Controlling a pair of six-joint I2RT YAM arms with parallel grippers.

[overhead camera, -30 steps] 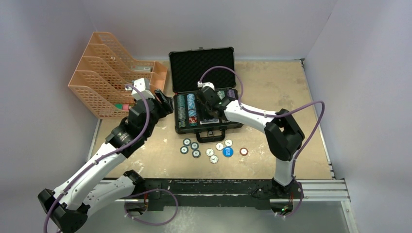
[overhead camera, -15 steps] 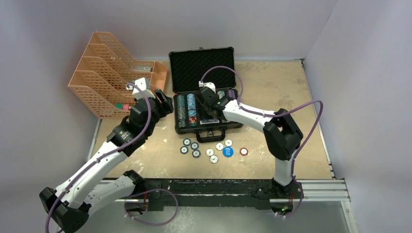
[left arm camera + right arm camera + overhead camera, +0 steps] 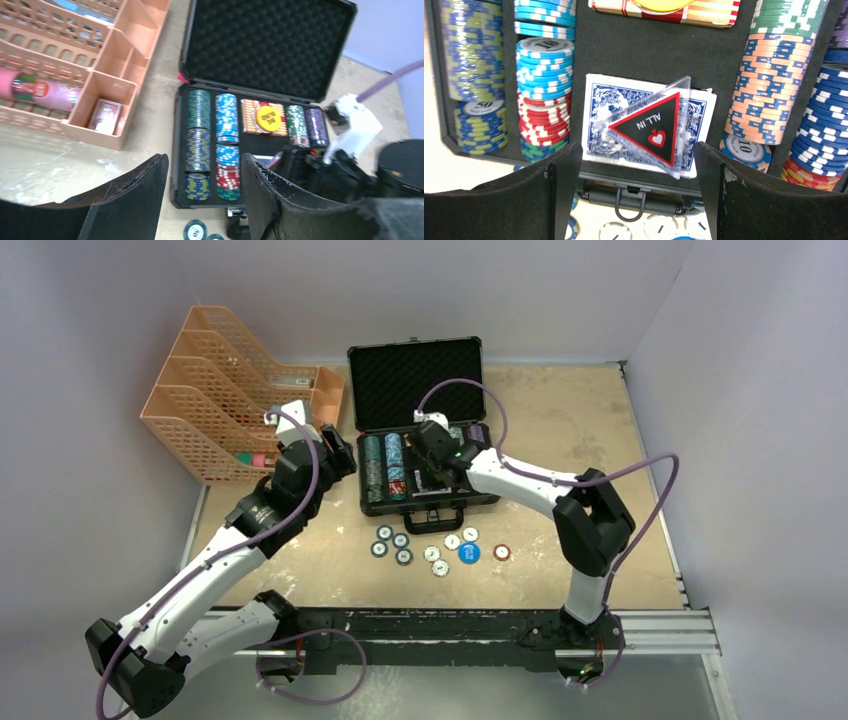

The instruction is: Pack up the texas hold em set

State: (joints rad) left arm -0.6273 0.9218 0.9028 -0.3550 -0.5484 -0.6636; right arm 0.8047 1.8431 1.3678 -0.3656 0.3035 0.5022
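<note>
The desk carries the open case at the middle of its far edge, lid upright, handle toward the near edge. An orange organiser stands in the far left corner, apart from the case.

The left gripper hovers off the case's left side, spread, holding nothing. The right gripper hangs over the middle of the case tray, jaws wide apart and empty.

The step in hand looks like seating the small pieces in the middle slot. To do it well, the right gripper should rise straight up so neither finger drags what lies below or clips the chip rows on either side. The lid can only close if everything sits flush.

The case is black with egg-crate foam in the lid, and its tray is divided into channels. Those channels hold stacked chips in blue, green, red, orange and purple.

The blue-backed deck lies flat in the middle slot near the handle. On it rests a clear triangle with a black face reading ALL IN, seemingly tilted, one corner overhanging the deck.

About ten loose chips lie flat on the desk between the case and the near edge. They are thin and will want a rim pinch.
</note>
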